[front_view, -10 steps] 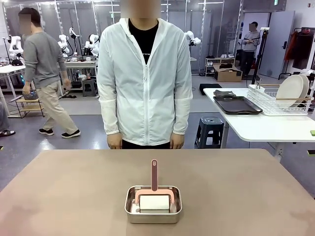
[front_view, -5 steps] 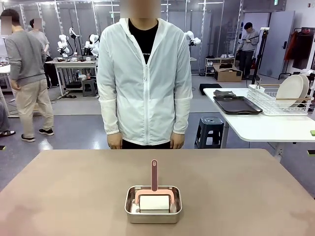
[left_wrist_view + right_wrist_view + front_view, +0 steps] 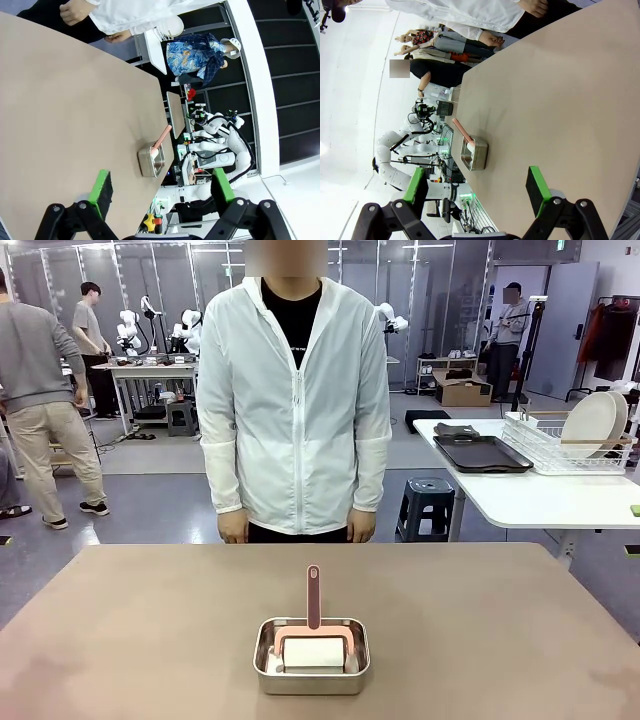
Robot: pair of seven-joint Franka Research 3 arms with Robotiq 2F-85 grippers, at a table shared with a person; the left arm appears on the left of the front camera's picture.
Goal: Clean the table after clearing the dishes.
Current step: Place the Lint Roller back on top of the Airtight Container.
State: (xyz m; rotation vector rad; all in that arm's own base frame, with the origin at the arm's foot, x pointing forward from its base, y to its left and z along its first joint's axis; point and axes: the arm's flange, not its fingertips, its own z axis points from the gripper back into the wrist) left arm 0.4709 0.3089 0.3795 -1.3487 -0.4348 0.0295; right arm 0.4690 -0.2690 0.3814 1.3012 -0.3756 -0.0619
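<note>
The tan table [image 3: 480, 630] carries a square steel tin [image 3: 311, 655] near its front middle. A white roller [image 3: 312, 651] lies in the tin, its pink handle pointing toward the person. Round white plates [image 3: 592, 424] stand in a wire rack on a white side table at the right, with a dark tray [image 3: 482, 453] next to them. In the left wrist view my left gripper [image 3: 162, 187] is open above the table [image 3: 60, 100], the tin [image 3: 151, 160] far ahead. My right gripper [image 3: 476, 185] is open too, with the tin [image 3: 474, 154] beyond it on the table [image 3: 560, 100].
A person in a white jacket [image 3: 293, 390] stands at the far edge, hands hanging down. A dark stool [image 3: 428, 502] sits between the two tables. Other people move about at the back left and right.
Nothing on the table has moved. The people at the back left have shifted, one of them walking further left.
</note>
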